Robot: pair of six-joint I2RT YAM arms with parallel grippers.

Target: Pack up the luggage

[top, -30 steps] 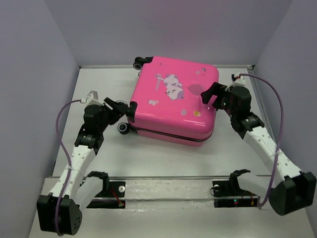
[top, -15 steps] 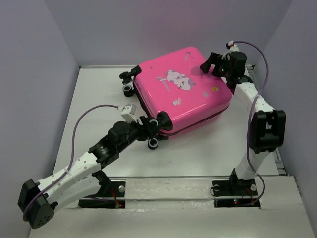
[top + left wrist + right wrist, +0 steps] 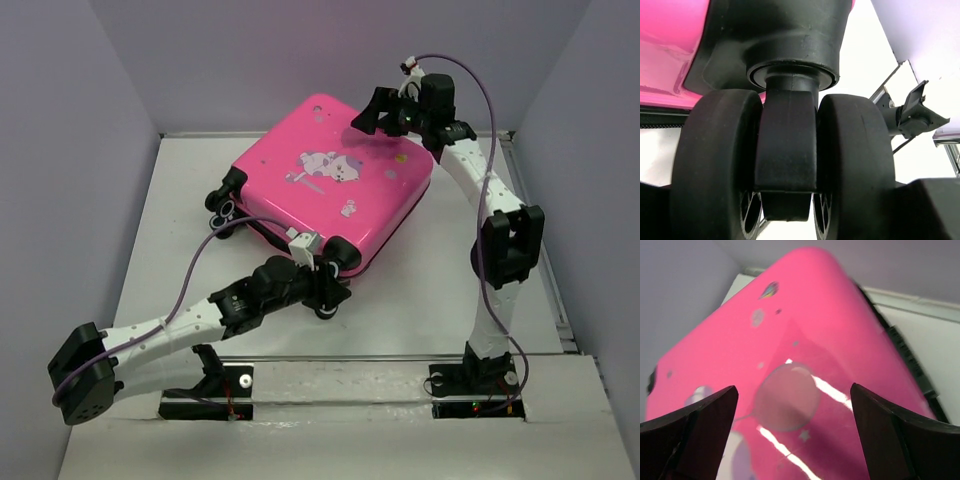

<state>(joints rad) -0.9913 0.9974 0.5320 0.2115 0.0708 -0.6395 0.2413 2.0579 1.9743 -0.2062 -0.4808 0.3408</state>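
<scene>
The luggage (image 3: 330, 185), a closed hot-pink hard-shell suitcase with a cartoon animal and balloon print, lies flat and askew on the white table (image 3: 440, 290). My left gripper (image 3: 325, 290) is at its nearest corner. In the left wrist view the black twin caster wheel (image 3: 785, 150) fills the space between the fingers of the left gripper (image 3: 790, 205), which is shut on it. My right gripper (image 3: 368, 115) hovers over the far right corner of the shell. Its dark fingers stand wide apart above the pink surface (image 3: 805, 340), and the right gripper (image 3: 794, 400) holds nothing.
Grey walls close in the table on the left, back and right. A metal rail (image 3: 340, 365) with both arm bases runs along the near edge. Another pair of suitcase wheels (image 3: 222, 205) sticks out at the left corner.
The luggage has turned counterclockwise, its wheel side swinging from the left toward the near edge. The left gripper followed the near wheel rightward. The right gripper swung up to the far corner.
</scene>
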